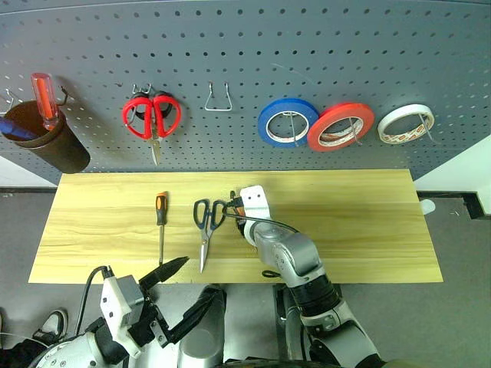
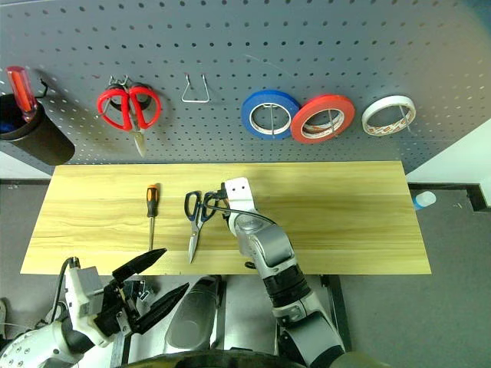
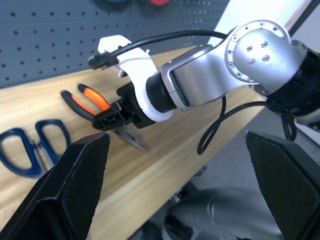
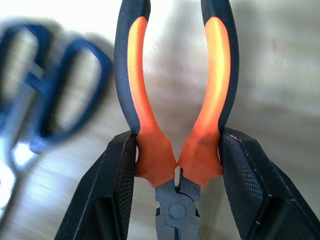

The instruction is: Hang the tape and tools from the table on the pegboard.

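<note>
My right gripper [image 4: 175, 167] is shut on the long-nose pliers [image 4: 136, 85], clamping them at the base of the orange and black handles, just over the table [image 1: 353, 222]. The handles point toward the pegboard [image 1: 245, 54]. Right beside them lie the dark-handled scissors [image 1: 205, 224], and further left the slim screwdriver [image 1: 160, 218]. The red tape [image 1: 341, 126] hangs on a pegboard hook. My left gripper [image 1: 180, 295] stands open off the table's front edge, with nothing between its fingers [image 3: 75, 195].
On the pegboard hang red-handled scissors [image 1: 152, 116], a blue roll [image 1: 288, 121] and a whitish roll [image 1: 405, 124]. A bare wire hook [image 1: 218, 98] sits between scissors and blue roll. A dark cup [image 1: 54, 146] at far left holds a red-handled screwdriver [image 1: 44, 96].
</note>
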Robot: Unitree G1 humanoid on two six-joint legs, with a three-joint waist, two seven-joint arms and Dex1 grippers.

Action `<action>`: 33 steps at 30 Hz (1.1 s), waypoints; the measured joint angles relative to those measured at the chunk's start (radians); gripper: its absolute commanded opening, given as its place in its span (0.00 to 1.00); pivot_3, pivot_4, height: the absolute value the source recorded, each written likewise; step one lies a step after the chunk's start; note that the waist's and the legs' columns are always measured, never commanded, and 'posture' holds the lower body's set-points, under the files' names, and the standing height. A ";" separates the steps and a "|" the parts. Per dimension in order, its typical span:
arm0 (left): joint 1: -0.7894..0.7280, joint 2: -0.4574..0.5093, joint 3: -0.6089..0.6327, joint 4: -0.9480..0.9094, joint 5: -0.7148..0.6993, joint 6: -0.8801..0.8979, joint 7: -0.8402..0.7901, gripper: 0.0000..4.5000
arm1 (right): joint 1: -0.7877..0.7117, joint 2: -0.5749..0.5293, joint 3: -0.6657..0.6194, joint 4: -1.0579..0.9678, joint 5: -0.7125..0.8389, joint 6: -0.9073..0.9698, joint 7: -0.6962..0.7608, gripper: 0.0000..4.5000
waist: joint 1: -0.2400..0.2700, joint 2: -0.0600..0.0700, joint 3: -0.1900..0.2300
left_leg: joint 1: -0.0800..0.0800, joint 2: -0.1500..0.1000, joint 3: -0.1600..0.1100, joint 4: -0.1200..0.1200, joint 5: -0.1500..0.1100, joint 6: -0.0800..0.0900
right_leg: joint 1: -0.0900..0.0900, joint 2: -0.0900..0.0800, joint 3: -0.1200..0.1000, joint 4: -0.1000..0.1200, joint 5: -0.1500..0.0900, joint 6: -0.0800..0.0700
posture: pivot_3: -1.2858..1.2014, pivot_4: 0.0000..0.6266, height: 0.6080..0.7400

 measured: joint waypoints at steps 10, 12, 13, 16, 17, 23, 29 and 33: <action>-0.162 0.039 0.085 0.044 -0.112 0.052 -0.002 1.00 | 0.132 -0.096 0.095 -0.176 -0.037 -0.106 0.131 0.47 | 0.009 -0.003 -0.002 | 0.000 0.000 0.000 0.000 0.003 -0.005 | 0.001 -0.001 -0.001 0.000 0.000 0.000 | 0.67 0.40 0.55; -0.206 0.046 0.093 0.070 -0.118 0.066 -0.004 1.00 | 0.172 -0.137 0.126 -0.212 -0.058 -0.158 0.167 0.47 | 0.006 -0.005 -0.003 | 0.000 0.000 0.000 0.000 0.003 -0.006 | 0.001 -0.001 -0.001 0.000 0.001 0.000 | 0.66 0.38 0.55; -0.223 0.048 0.097 0.082 -0.118 0.070 -0.005 1.00 | 0.182 -0.149 0.130 -0.228 -0.063 -0.181 0.180 0.47 | 0.006 -0.005 -0.003 | 0.000 0.000 0.000 0.001 0.003 -0.006 | 0.001 -0.001 -0.001 0.000 0.001 0.001 | 0.66 0.37 0.55; -0.286 0.050 0.110 0.138 -0.130 0.085 -0.010 1.00 | 0.209 -0.183 0.136 -0.290 -0.089 -0.285 0.223 0.47 | 0.009 -0.007 -0.004 | 0.000 0.000 0.000 0.001 0.004 -0.007 | 0.001 -0.001 -0.002 0.001 0.001 0.001 | 0.66 0.35 0.55; -0.310 0.050 0.113 0.157 -0.133 0.089 -0.011 1.00 | 0.215 -0.185 0.135 -0.305 -0.095 -0.312 0.233 0.47 | 0.009 -0.008 -0.005 | 0.000 0.000 0.000 0.001 0.004 -0.007 | 0.001 -0.001 -0.002 0.002 0.001 0.001 | 0.66 0.34 0.55; -0.421 -0.109 -0.067 0.273 0.021 0.022 0.036 1.00 | 0.227 -0.180 0.127 -0.324 -0.124 -0.458 0.268 0.47 | 0.012 -0.022 -0.024 | 0.000 -0.002 0.004 0.002 0.006 -0.011 | 0.002 -0.004 -0.001 0.001 0.002 0.001 | 0.66 0.29 0.55; -0.478 -0.174 -0.097 0.360 0.090 -0.062 0.057 1.00 | 0.203 -0.171 0.123 -0.324 -0.147 -0.582 0.305 0.47 | 0.014 -0.029 -0.041 | 0.003 -0.001 0.004 0.002 0.010 -0.019 | 0.002 -0.004 -0.001 0.010 0.002 0.001 | 0.65 0.25 0.55; -0.499 -0.203 -0.093 0.396 0.090 -0.111 0.055 1.00 | 0.164 -0.152 0.114 -0.324 -0.162 -0.636 0.313 0.47 | 0.013 -0.030 -0.054 | 0.006 -0.001 0.004 0.002 0.011 -0.019 | 0.004 -0.004 -0.001 0.012 0.003 -0.001 | 0.66 0.24 0.55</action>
